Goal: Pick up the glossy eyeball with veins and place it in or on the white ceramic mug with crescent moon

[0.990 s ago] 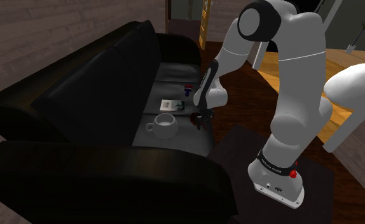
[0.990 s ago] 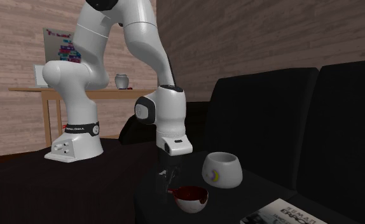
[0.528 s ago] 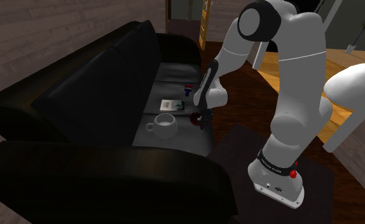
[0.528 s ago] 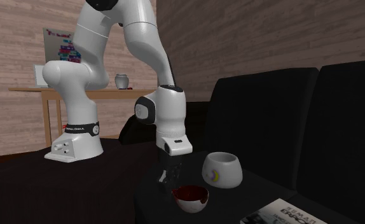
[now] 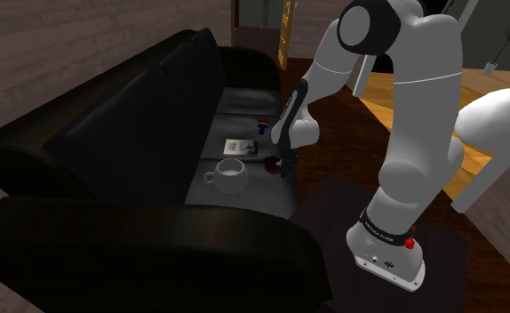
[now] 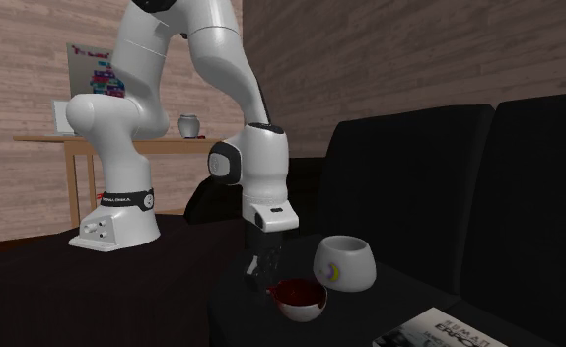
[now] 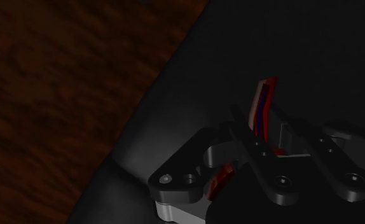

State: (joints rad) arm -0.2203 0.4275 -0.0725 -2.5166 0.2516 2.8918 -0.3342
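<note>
The eyeball [image 6: 301,299] looks like a small bowl, dark red inside and white outside, just above the black sofa seat [image 6: 389,296]. My black gripper [image 6: 264,279] comes down at the side of it nearer the stand and is shut on its rim. In the wrist view the fingers [image 7: 256,137] clasp a thin red and blue edge of the eyeball [image 7: 264,105]. The white mug [image 6: 344,263] with a yellow crescent stands upright just behind it. In the shoulder view the mug [image 5: 229,175] sits left of the gripper [image 5: 282,167] and the eyeball [image 5: 271,164].
A magazine [image 5: 237,146] lies on the seat beyond the mug, and a small red and blue object [image 5: 262,124] lies farther back. The sofa's backrest [image 5: 138,107] and armrest [image 5: 138,240] hem in the seat. Dark wood floor [image 7: 54,89] runs along the seat's edge.
The fingers have shut on the eyeball's rim. The wrist has risen slightly and the eyeball has come up and shifted a little with it.
</note>
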